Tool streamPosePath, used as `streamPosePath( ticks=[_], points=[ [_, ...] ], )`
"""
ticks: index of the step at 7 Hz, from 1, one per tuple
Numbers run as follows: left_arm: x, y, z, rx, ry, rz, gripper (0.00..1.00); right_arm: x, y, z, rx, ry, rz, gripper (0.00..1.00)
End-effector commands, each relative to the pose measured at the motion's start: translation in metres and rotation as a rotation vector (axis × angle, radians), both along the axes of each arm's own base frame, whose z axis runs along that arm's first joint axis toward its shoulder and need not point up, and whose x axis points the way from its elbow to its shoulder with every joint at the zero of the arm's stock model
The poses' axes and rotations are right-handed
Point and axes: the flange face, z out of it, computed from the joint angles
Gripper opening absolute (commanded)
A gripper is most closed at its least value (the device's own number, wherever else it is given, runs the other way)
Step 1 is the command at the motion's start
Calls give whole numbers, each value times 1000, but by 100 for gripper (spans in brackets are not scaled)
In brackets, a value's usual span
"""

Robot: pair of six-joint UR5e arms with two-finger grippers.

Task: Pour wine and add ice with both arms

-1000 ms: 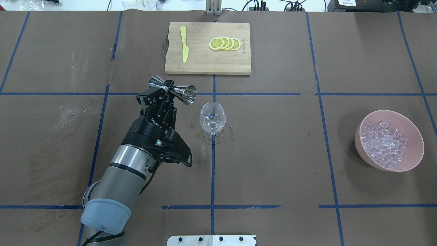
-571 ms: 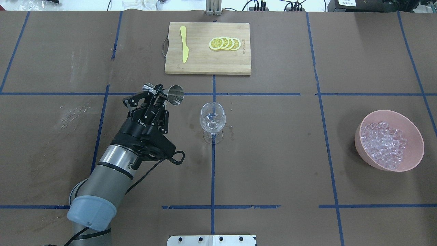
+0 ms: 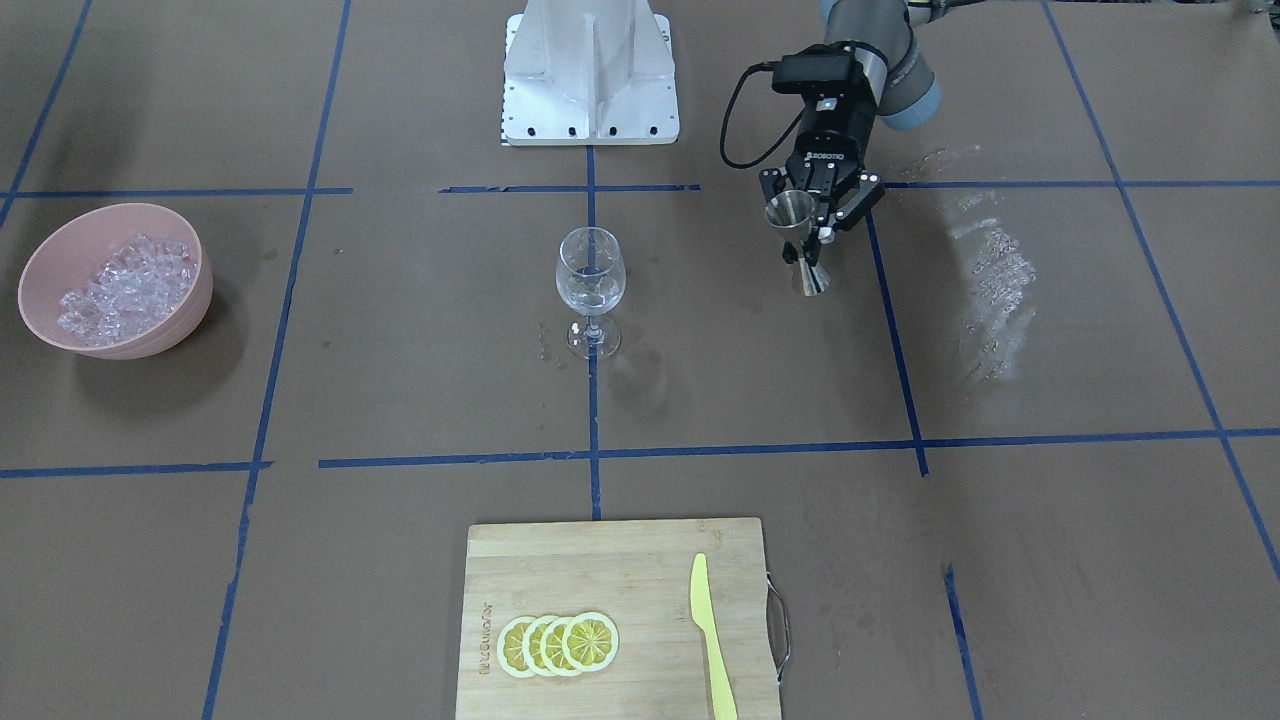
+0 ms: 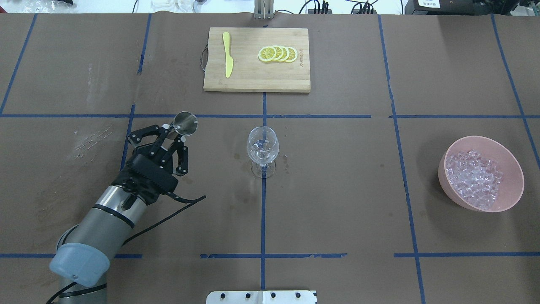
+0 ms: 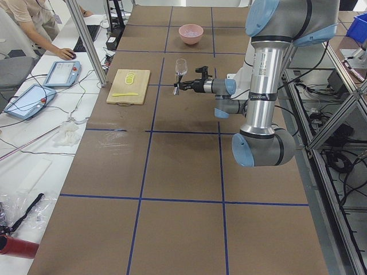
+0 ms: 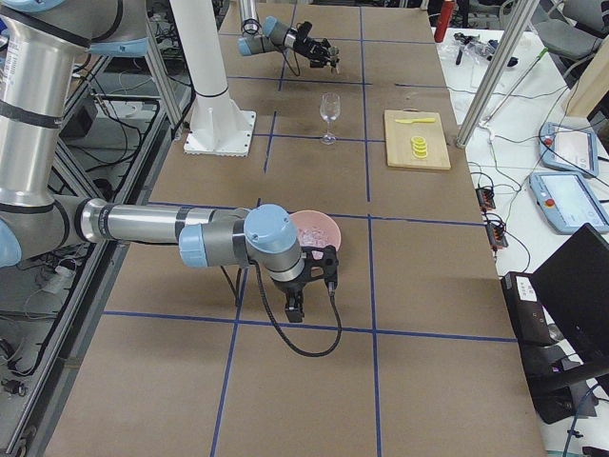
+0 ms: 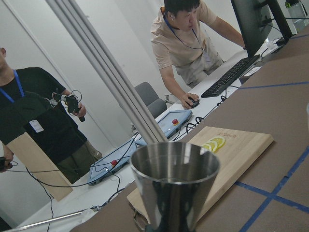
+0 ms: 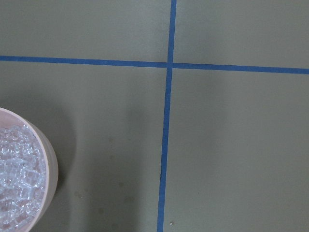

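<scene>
My left gripper [image 4: 175, 134] is shut on a steel double-cone jigger [image 4: 185, 123] and holds it upright, mouth up, left of the wine glass [image 4: 262, 145] and apart from it. The jigger shows at the lower middle of the left wrist view [image 7: 175, 188]. In the front-facing view the gripper [image 3: 808, 238] holds the jigger [image 3: 793, 212] right of the glass [image 3: 590, 280]. I can hardly make out wine in the glass. The ice [image 4: 474, 177] lies in a pink bowl [image 4: 512, 169] at the far right. My right gripper [image 6: 326, 265] hangs by the bowl [image 6: 328, 226]; it is open.
A wooden cutting board [image 4: 249, 78] at the back holds lemon slices [image 4: 278, 54] and a yellow knife [image 4: 228, 55]. The white robot base [image 3: 590, 75] stands at the near edge. A dried wet patch [image 4: 90, 141] marks the paper on the left.
My left gripper has moved left, away from the glass, and has turned the jigger from lying sideways toward the glass to upright.
</scene>
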Motion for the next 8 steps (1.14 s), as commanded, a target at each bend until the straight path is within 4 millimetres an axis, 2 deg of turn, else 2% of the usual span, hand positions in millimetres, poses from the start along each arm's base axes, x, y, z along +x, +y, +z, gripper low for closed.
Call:
streamPosePath(
  ticks=[1, 2, 4, 5, 8],
  points=[
    [-35, 8, 62, -173, 241, 11, 0, 1, 0, -2, 4, 0, 1, 100],
    [-38, 9, 83, -261, 367, 4, 0, 1, 1, 1, -2, 0, 2, 100],
    [-30, 6, 125, -312, 363, -28, 0, 0, 3, 2, -5, 0, 2, 100],
    [-25, 4, 152, -331, 341, -57, 0, 0, 3, 2, -5, 0, 2, 100],
    [-22, 2, 181, -310, 294, -144, 0, 4, 4, 1, -3, 0, 12, 100]
  ],
)
